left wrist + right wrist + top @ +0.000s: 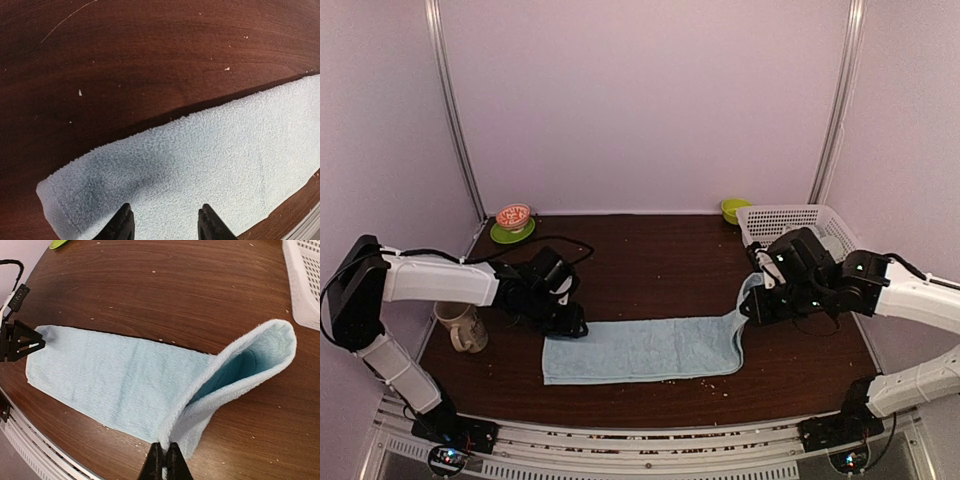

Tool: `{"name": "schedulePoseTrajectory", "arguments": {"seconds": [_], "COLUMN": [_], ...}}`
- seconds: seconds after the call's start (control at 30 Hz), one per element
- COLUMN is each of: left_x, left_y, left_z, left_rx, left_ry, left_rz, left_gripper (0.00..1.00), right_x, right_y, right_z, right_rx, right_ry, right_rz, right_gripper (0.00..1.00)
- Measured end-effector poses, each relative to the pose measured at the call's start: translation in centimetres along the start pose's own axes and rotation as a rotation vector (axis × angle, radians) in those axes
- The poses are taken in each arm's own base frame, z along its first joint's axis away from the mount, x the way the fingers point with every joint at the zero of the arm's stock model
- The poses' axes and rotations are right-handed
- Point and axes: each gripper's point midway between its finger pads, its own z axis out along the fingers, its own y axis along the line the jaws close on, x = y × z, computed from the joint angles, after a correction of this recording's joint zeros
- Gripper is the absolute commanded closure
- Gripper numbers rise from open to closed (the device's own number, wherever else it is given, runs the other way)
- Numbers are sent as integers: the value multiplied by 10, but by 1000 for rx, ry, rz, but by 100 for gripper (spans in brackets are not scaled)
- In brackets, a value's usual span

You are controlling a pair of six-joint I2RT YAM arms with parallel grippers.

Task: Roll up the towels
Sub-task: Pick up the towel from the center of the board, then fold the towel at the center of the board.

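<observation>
At the right end our right gripper (165, 460) clamps the towel (110, 375); unless our left gripper (165, 220), jaws apart, pins it, rolling may drag it.

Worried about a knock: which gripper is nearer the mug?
Left. The left gripper is over the blue towel at its left end, just right of the mug; the right gripper pinches the opposite end, near the white basket.
</observation>
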Motion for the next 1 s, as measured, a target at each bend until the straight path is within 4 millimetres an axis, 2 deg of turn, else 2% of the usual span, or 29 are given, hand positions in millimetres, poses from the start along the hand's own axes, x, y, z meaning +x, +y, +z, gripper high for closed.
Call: {"name": "schedulePoseTrajectory", "arguments": {"seconds": [0.27,0.33,0.6,0.7,0.87,1.0], "left_x": [-4,-2,10,14,19,23], "left_y": [3,8,27,32,40,45], "left_z": [-23,-29,-50,-56,-64,-65], "left_rx": [1,-9,-48,-61,-77,-90], "left_ry": [-65,-83,-127,-137,-155,-153], "left_rz": [-4,-14,-53,-62,-76,-82], "left_gripper": [56,56,57,57,57,57], "right_x": [-21,-21,-16,-17,-29,-32], "right_y": [72,88,129,140,165,183], "right_z": [27,36,65,67,69,68], "right_rx": [-97,-115,-154,-175,-213,-244], "right_ry": [-8,-1,34,38,16,9], "right_rz": [-86,-105,-153,-161,-173,-191], "right_gripper": [100,100,100,100,100,100]}}
